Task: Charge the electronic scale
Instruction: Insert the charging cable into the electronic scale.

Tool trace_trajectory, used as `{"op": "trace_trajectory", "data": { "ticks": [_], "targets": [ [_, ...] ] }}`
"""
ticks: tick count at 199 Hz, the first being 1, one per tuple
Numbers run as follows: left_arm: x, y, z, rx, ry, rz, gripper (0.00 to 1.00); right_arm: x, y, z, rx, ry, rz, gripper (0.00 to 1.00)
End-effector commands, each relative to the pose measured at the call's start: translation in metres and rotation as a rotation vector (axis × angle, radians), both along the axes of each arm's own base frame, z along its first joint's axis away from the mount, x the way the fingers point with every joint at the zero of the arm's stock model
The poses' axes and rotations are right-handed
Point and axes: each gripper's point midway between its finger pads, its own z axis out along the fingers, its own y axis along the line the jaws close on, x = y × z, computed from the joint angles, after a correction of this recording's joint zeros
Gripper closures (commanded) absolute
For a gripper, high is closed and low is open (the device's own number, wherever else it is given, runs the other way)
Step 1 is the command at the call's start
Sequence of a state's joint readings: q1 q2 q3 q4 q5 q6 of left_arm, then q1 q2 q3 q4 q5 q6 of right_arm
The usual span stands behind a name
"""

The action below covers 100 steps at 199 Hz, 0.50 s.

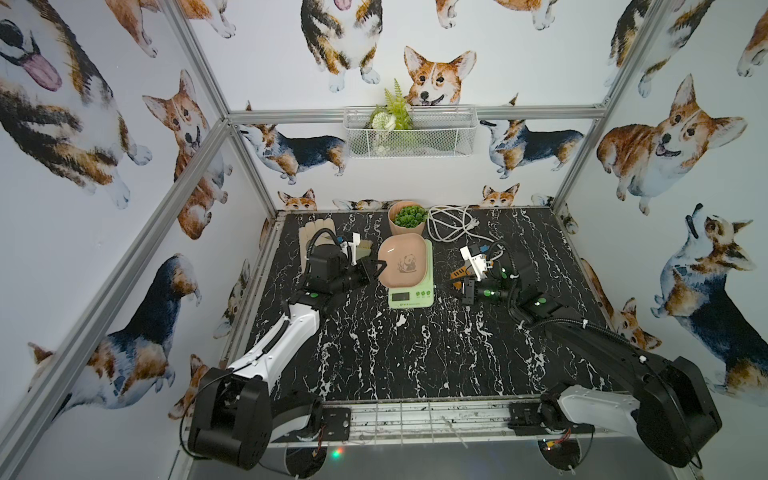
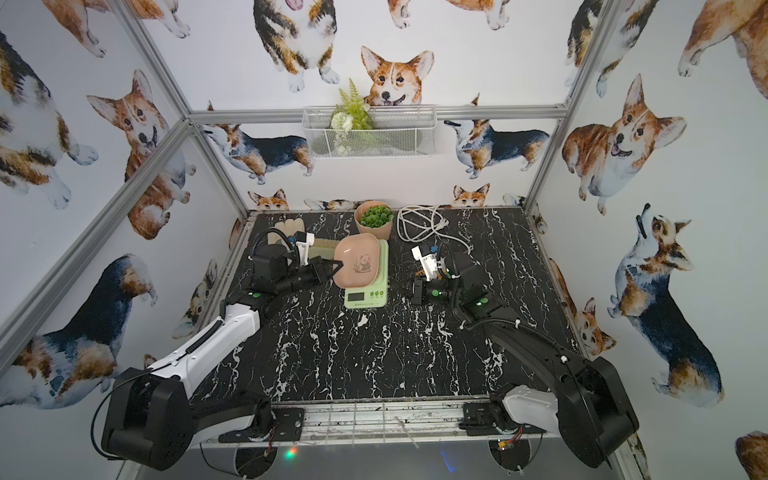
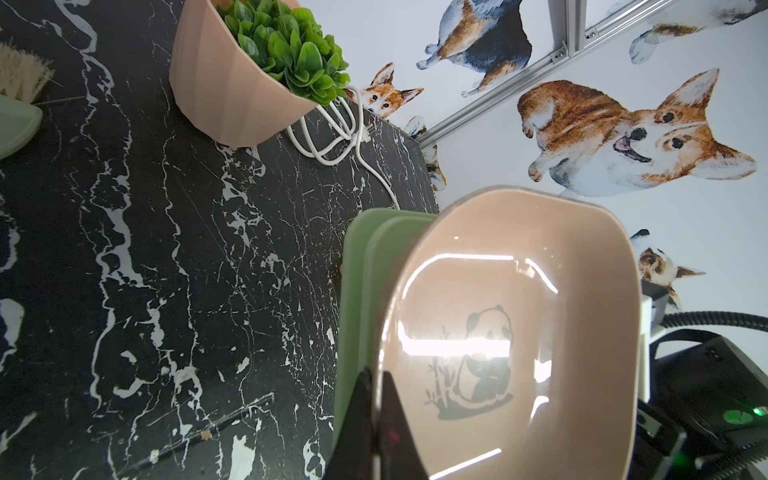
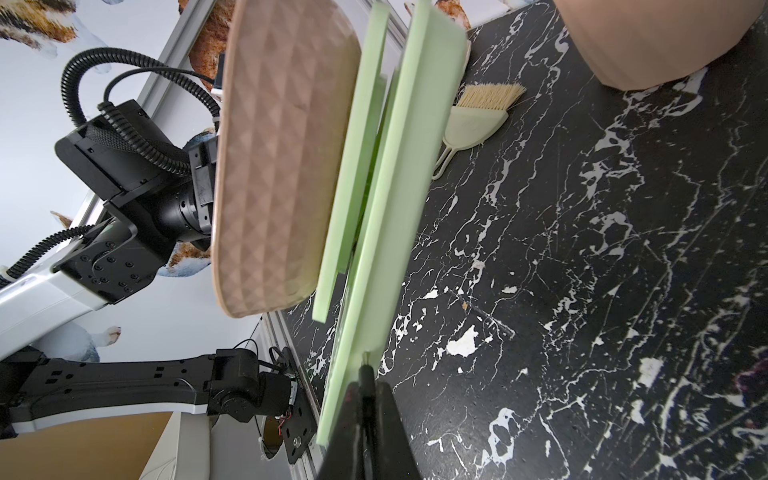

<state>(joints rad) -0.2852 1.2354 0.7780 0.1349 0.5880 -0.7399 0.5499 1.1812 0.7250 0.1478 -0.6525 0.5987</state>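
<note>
The scale (image 1: 412,296) is set mid-table, before the pot (image 1: 407,222), between both grippers. Its tray (image 1: 405,259) is clamped at the rim by the left gripper (image 3: 376,399). A small dark plug (image 4: 365,368) is pinched by the right gripper (image 4: 365,388), with its tip at the scale's side.

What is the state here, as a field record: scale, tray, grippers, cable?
left gripper: shut on the rim of the panda tray
panda tray: sits on the electronic scale, overhanging toward that gripper
right gripper: shut on a thin dark connector, tip at the scale's side edge
white cable: coiled at the back, free of both grippers
</note>
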Motion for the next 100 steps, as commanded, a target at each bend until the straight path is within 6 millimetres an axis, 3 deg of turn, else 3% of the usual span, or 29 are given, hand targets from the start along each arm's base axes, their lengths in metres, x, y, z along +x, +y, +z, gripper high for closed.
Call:
{"op": "trace_trajectory", "data": {
  "ticks": [1,100],
  "targets": [
    [0.001,-0.006,0.027,-0.066,-0.072,-0.030,1.00,-0.001,-0.002,-0.006,-0.028,0.013,-0.007,1.00],
    [0.000,-0.005,0.033,-0.076,-0.088,-0.026,1.00,0.003,-0.005,-0.017,-0.039,0.079,-0.052,1.00]
  ]
}}
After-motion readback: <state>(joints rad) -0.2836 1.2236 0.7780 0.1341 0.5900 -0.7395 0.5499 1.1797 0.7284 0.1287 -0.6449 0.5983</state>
